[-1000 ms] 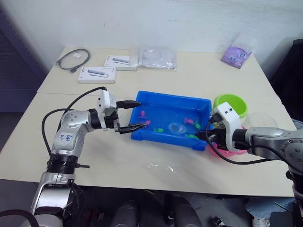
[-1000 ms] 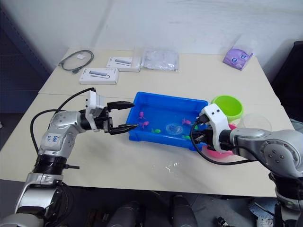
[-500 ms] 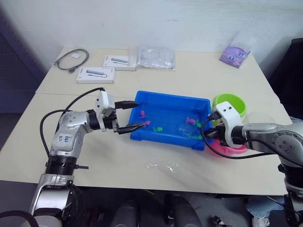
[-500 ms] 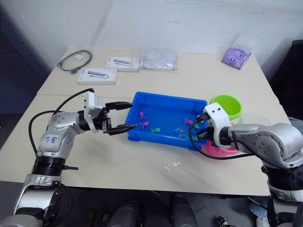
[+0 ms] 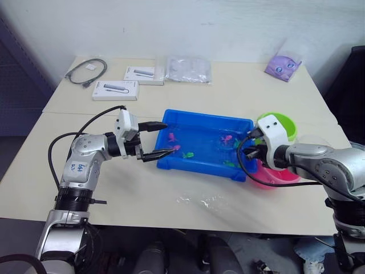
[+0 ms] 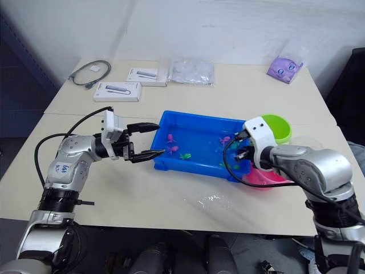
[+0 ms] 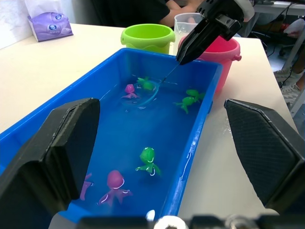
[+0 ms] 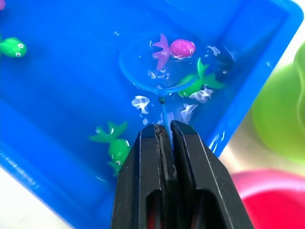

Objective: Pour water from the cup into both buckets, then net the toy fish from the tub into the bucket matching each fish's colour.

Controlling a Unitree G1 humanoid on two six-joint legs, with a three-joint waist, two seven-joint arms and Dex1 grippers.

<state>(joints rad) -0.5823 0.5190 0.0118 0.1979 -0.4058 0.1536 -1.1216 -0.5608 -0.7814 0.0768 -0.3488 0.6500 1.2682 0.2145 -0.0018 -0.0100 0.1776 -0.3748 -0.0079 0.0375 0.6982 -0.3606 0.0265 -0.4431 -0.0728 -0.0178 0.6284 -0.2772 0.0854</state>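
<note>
The blue tub (image 5: 194, 166) holds water and several pink and green toy fish (image 7: 147, 157). My right gripper (image 8: 163, 131) is shut on the thin handle of the net (image 8: 152, 67) above the tub's right end. The hoop lies in the water around a pink fish (image 8: 178, 47), with a green fish (image 8: 200, 82) at its rim. My left gripper (image 5: 164, 139) is open at the tub's left end, one finger over the rim and one outside it. The lime green bucket (image 5: 283, 122) and the pink bucket (image 5: 275, 177) stand right of the tub. The clear cup (image 5: 315, 142) stands beside them.
Two white boxes (image 5: 116, 89), a coiled cable (image 5: 86, 71) and a clear plastic bag (image 5: 189, 69) lie at the back of the table. A purple pouch (image 5: 282, 65) lies at the back right. A small water puddle (image 5: 197, 200) is in front of the tub.
My right gripper has carried the net from the tub's middle toward its far right corner, next to a pink fish. The left arm has stayed put.
</note>
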